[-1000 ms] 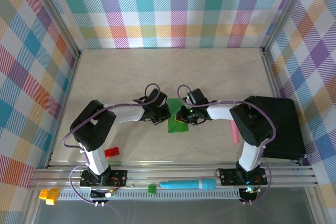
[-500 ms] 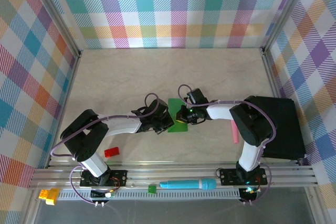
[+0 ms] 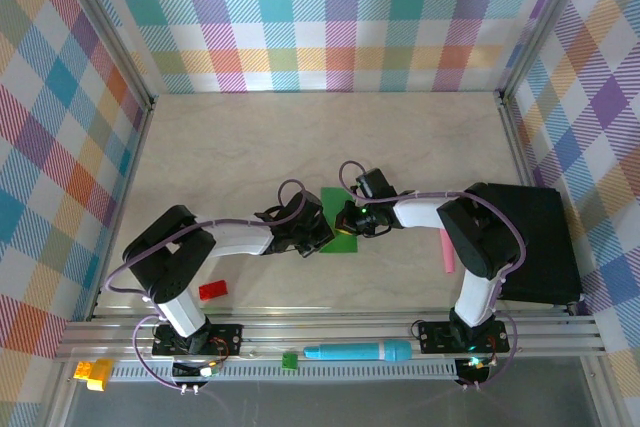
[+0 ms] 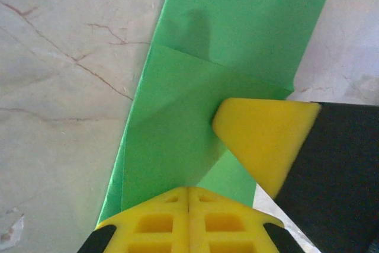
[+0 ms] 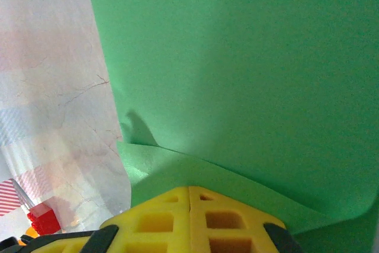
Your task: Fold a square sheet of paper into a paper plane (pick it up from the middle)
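Paper (image 3: 340, 241), thin creased green, lies pressed beneath closed left gripper (image 4: 188, 190) and closed right gripper (image 5: 189, 189).

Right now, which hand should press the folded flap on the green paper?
Probably left. The left hand, shut, sits at the near end of the folded flap on the square sheet of paper, in line to slide along it. The right hand, also shut, looks to be pinning the flap's far corner.
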{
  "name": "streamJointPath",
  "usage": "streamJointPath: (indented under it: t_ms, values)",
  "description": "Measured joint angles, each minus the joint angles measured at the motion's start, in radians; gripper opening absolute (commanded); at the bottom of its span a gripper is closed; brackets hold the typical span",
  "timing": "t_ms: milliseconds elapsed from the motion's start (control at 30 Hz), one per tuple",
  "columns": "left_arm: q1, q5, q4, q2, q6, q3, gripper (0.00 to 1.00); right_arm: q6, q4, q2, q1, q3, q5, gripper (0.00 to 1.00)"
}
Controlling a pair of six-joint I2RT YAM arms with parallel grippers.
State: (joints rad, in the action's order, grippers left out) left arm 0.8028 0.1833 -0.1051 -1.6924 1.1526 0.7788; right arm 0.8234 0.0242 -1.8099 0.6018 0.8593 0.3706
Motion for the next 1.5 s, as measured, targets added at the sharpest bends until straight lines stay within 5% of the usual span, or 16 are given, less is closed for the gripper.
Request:
streamJointPath:
  t_ms: [1100,1500]
  values:
    - [0.001,-0.022,0.081,0.032,-0.008,-0.011,0.04,0.000,-0.019,-0.021,0.000,0.019,0.005,0.03]
    - [0.001,-0.078,0.252,0.143,-0.180,0.006,0.31,0.000,-0.017,-0.024,0.000,0.026,0.005,0.03]
